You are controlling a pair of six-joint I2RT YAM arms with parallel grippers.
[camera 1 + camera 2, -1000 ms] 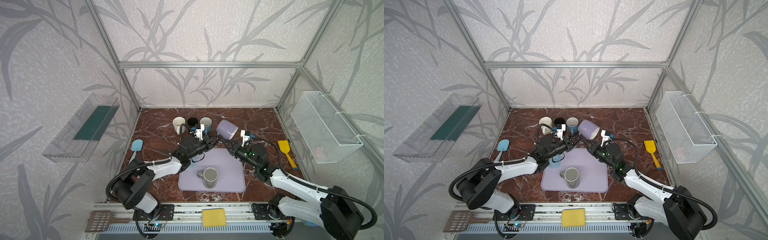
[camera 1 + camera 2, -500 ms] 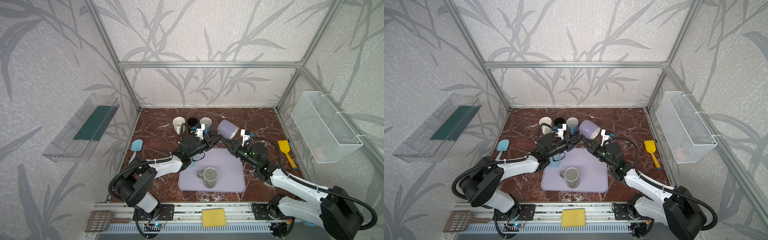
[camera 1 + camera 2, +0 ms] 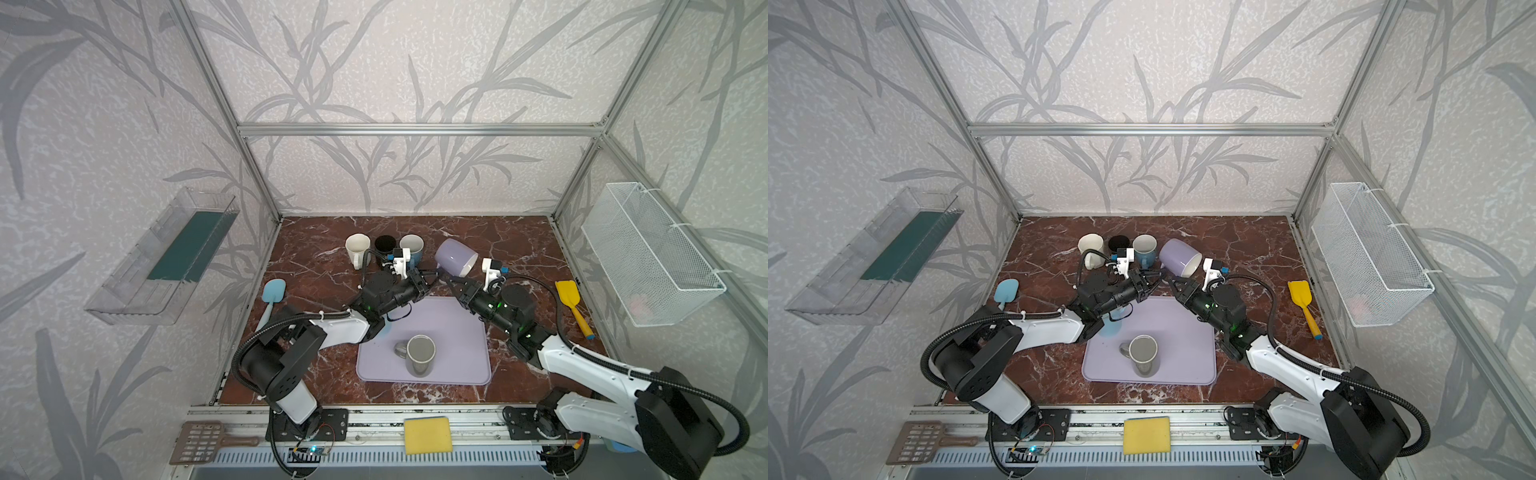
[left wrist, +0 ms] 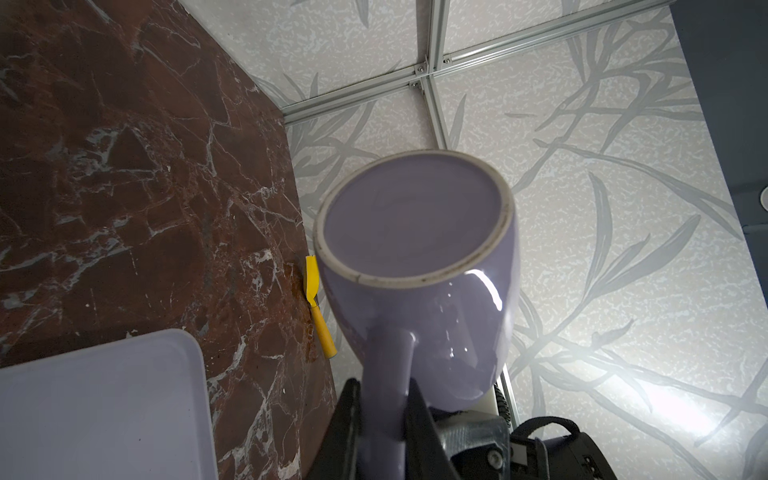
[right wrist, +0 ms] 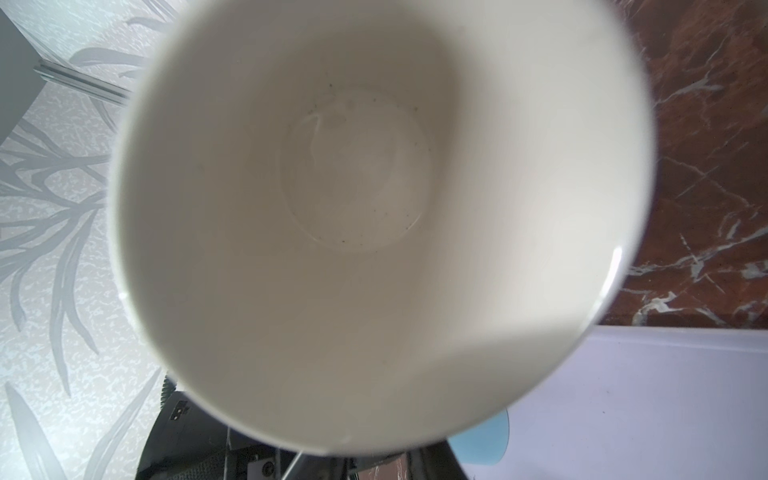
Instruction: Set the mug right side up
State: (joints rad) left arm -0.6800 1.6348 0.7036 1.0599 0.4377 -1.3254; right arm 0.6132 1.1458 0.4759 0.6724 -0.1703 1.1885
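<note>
The lilac mug (image 3: 455, 257) (image 3: 1177, 257) hangs in the air behind the mat, tilted on its side with its white mouth facing right and down. My left gripper (image 3: 432, 277) (image 4: 384, 386) is shut on the mug's handle, and the left wrist view shows the mug's base (image 4: 415, 232). My right gripper (image 3: 453, 284) (image 3: 1175, 284) sits just under the mug's mouth. The mug's white inside (image 5: 353, 187) fills the right wrist view and hides those fingertips, so I cannot see how they stand.
A grey mug (image 3: 420, 355) stands upright on the lilac mat (image 3: 457, 353). Cream (image 3: 357, 247), black (image 3: 384, 245) and blue (image 3: 411, 245) mugs stand in a row behind. A yellow spatula (image 3: 571, 299) lies at the right and a blue one (image 3: 272, 293) at the left. A wire basket (image 3: 648, 253) hangs on the right wall.
My right gripper has crept slightly toward the mug's mouth. The mug and the left gripper stay about where they were.
</note>
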